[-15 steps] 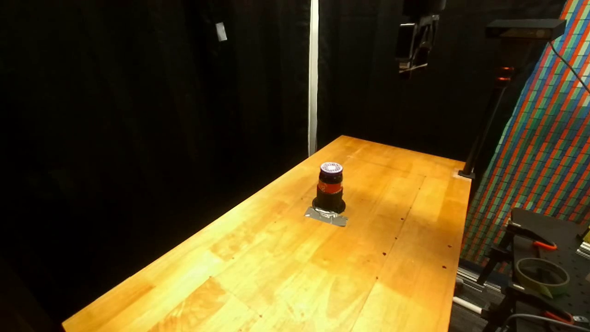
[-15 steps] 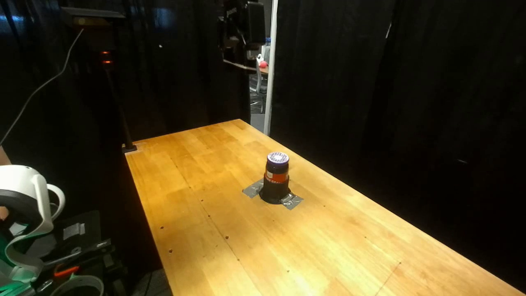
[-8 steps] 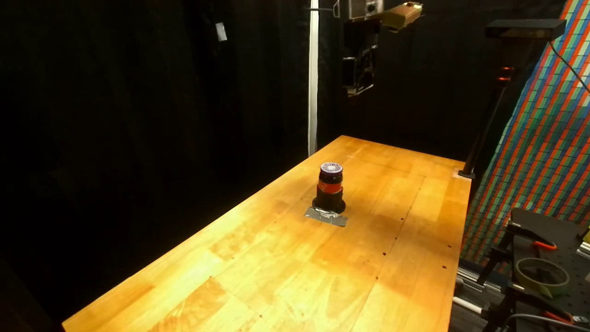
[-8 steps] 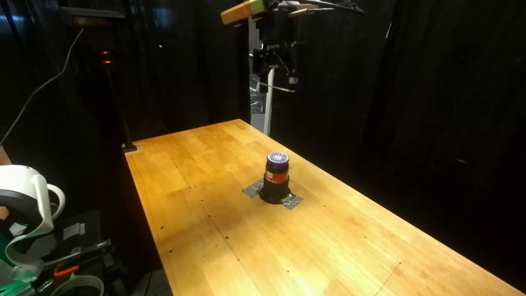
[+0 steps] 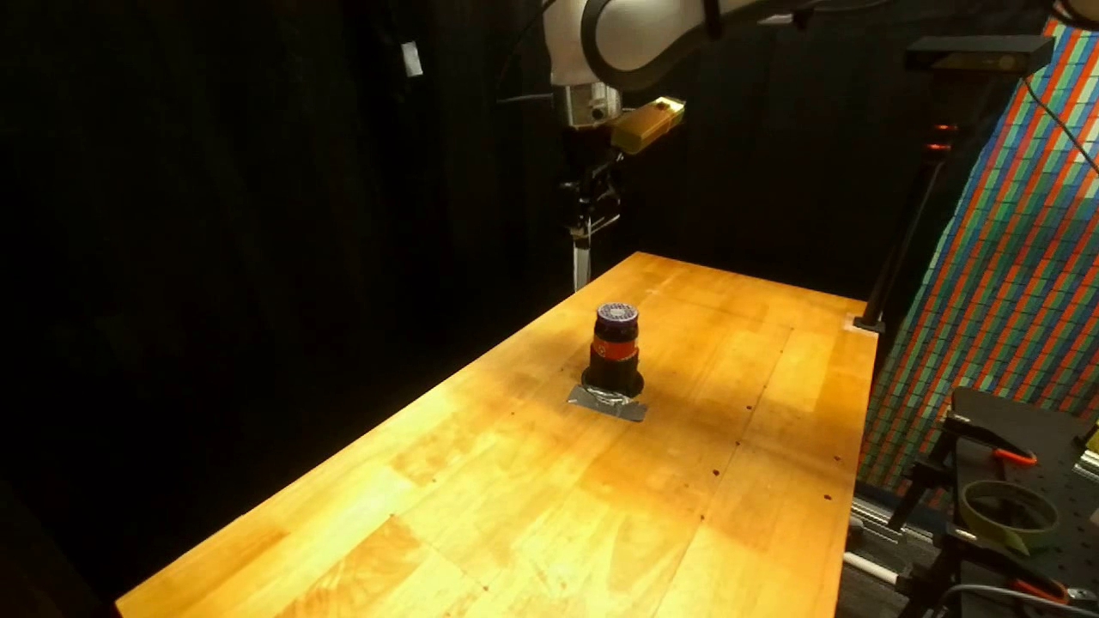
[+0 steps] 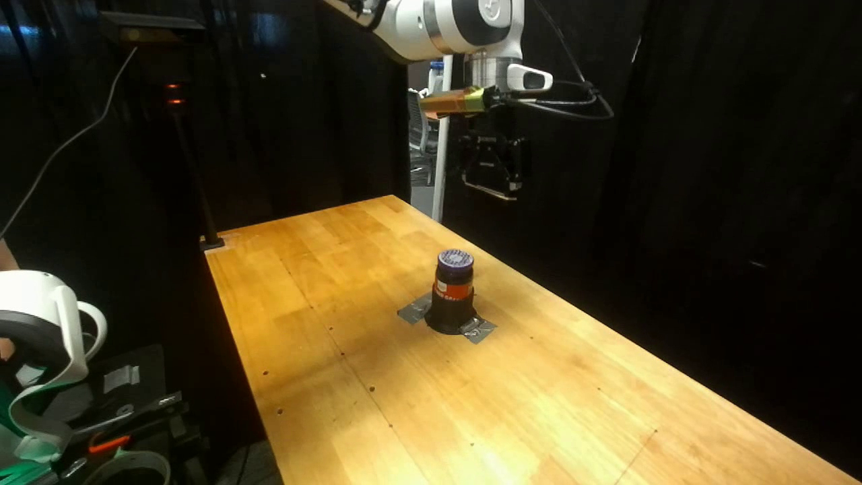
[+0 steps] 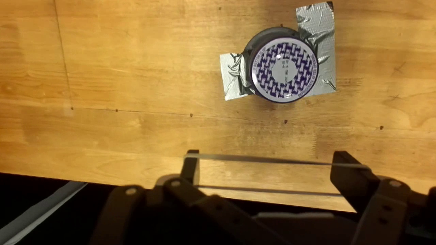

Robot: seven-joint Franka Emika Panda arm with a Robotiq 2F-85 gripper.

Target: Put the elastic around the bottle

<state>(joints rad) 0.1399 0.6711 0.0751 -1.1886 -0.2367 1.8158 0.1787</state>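
The bottle (image 6: 454, 283) stands upright on the wooden table (image 6: 579, 377), its lower part set in a black base (image 6: 450, 320). In both exterior views I can make out the orange-red label (image 5: 615, 348) round its side; the wrist view looks down from above, so it gives mostly the lid (image 7: 284, 69), purple and white with lettering near the rim. That view also has silver tape (image 7: 325, 68) on either side of the base, while in an exterior view I see just one strip (image 5: 614, 408).

The robot arm (image 6: 404, 30) holds its gripper (image 7: 267, 166) up in the air, higher than the bottle and well apart from it, out by the table's edge. The wrist view settles the jaws: they stand wide apart, carrying the elastic (image 7: 260, 159), which is looped round both fingertips (image 7: 352, 180) and stretched across the gap in two strands. In both exterior views it is only a thin pale line, and in an exterior view the gripper, dark against the black curtain (image 5: 343, 215), is too edge-on to judge its spread. Off at the side, a colourful checked cloth (image 5: 996, 292) shows in an exterior view.
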